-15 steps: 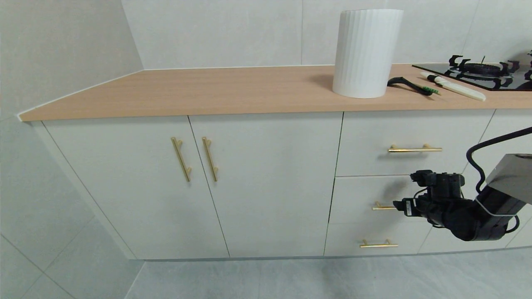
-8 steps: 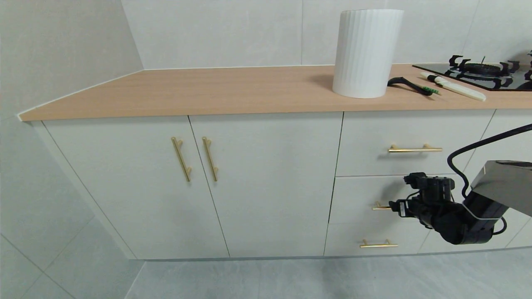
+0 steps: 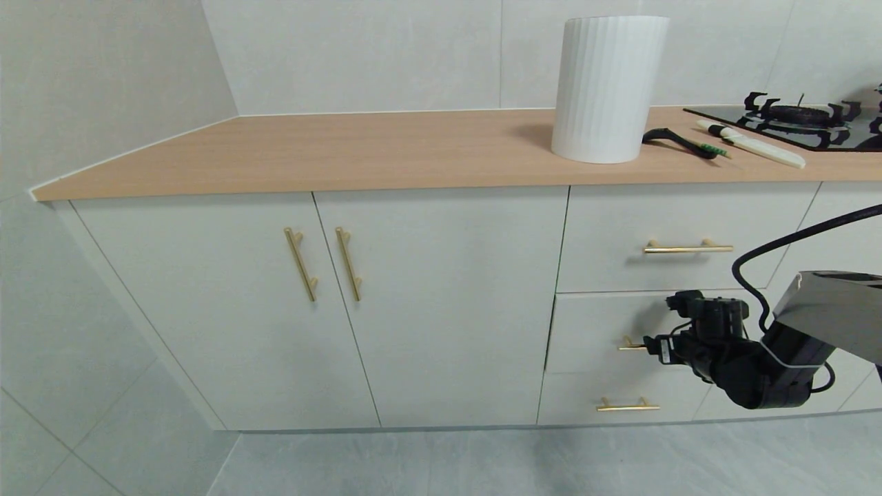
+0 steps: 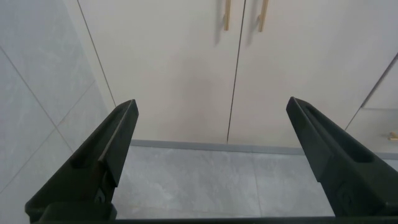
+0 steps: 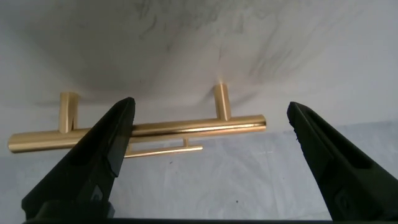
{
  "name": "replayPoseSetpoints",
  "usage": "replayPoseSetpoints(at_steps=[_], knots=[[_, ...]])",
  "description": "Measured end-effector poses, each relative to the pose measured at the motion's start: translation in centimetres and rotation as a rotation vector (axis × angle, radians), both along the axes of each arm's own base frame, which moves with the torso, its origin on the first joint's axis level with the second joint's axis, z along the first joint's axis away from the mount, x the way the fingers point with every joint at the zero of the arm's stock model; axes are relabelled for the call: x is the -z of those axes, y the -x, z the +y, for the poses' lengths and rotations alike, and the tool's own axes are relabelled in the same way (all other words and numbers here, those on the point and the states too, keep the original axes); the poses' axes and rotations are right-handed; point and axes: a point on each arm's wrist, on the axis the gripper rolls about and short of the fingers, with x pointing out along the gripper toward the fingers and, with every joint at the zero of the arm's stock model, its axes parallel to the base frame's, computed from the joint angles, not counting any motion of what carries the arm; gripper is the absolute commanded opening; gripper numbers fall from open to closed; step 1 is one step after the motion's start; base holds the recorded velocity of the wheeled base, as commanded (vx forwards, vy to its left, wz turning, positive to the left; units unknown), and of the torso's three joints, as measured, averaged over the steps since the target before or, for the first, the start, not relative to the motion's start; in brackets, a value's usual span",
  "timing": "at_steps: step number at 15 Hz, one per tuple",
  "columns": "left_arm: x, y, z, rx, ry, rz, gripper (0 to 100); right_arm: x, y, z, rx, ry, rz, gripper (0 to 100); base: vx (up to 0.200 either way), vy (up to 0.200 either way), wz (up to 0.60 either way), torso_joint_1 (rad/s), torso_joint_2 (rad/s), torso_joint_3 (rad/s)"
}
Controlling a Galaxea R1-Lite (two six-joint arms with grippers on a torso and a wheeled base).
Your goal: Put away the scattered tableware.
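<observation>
Where the right arm sits: low by the drawers, with the black right gripper right at the front of the white middle drawer.
Right fingers: the two black fingers are spread wide and hold nothing. The shiny gold bar handle of that drawer lies across the gap between them. I cannot tell if they touch it.
Left arm: the black left gripper hangs low. It points at the grey tile floor and the bottom of the white cupboard doors.
Left fingers: spread wide, with nothing between them.
Tableware: a black curved tool with a green tip and a white knife with a cream blade lie flat on the light brown wooden counter, just beside each other.
Where they lie: between the tall white ribbed tub and the black gas stove, well above the right gripper.
Cupboards: the two doors are on the left, each with an upright gold handle. The drawers are stacked on the right.
Room: pale grey wall tiles run behind the counter.
</observation>
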Motion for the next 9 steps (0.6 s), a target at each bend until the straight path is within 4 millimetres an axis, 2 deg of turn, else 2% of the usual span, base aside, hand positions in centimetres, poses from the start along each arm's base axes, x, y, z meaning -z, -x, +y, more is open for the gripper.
replayPoseSetpoints(at_steps=[5, 9], knots=[[0.0, 0.0, 0.0, 0.000, 0.000, 0.000, 100, 0.4, 0.7, -0.1, -0.001, 0.003, 0.047, 100, 0.000, 0.000, 0.00, 0.000, 0.00, 0.000], [0.0, 0.0, 0.0, 0.000, 0.000, 0.000, 100, -1.2, 3.1, 0.2, -0.045, -0.016, 0.112, 100, 0.000, 0.000, 0.00, 0.000, 0.00, 0.000]])
